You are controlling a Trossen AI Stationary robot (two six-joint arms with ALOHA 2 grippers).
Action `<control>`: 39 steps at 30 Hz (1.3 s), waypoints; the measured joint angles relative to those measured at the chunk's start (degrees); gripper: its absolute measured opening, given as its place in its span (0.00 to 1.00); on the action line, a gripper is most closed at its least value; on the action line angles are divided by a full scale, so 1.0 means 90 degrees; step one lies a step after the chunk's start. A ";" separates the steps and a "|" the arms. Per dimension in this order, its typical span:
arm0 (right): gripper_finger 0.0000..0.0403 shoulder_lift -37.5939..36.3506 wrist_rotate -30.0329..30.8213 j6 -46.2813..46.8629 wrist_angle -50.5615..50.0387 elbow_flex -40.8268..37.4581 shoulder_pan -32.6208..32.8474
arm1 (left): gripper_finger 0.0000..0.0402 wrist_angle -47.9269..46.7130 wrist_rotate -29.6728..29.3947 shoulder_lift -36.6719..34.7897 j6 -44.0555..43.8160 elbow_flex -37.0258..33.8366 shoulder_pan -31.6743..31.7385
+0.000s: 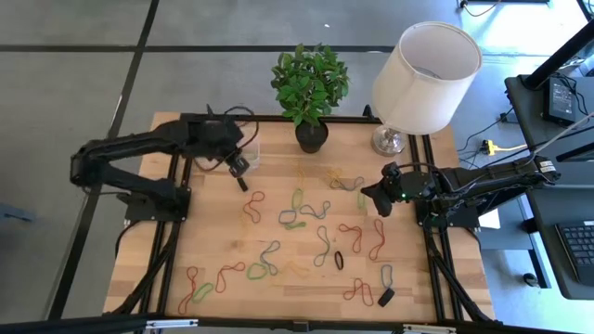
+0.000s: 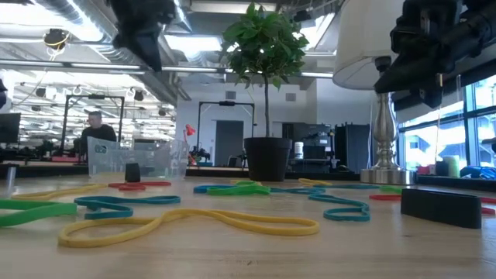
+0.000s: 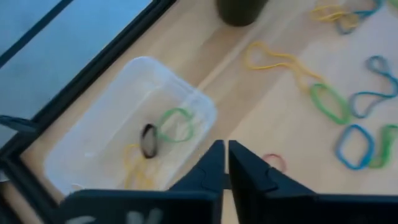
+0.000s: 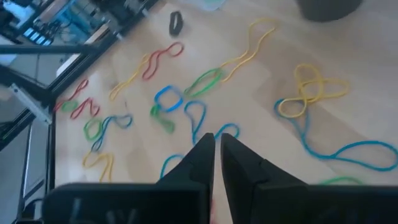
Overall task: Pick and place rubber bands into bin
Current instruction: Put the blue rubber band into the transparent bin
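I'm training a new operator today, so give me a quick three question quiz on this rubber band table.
1. True or false: the shallow clear plastic bin already holds a green rubber band.
2. Multiple choice: the left claw is A) open wide, B) shut and empty, C) shut on a band.
3. Fill in: the black plant pot stands beside the white-shaded ____.

Key: 1 true; 2 B; 3 lamp.
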 joint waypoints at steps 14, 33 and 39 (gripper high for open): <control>0.08 0.0000 -0.1082 -0.0519 -0.0537 0.0000 0.0027 | 0.00 0.1375 -0.1476 0.0132 -0.2259 -0.0632 -0.3081; 0.00 0.1776 -0.1265 0.2675 -0.3090 0.1481 0.1925 | 0.01 0.2895 -0.1390 0.0133 -0.2578 -0.1882 -0.4170; 0.00 0.3114 -0.2090 0.4961 -0.3734 0.2268 0.2772 | 0.00 0.2895 -0.1371 0.0132 -0.2509 -0.1882 -0.4229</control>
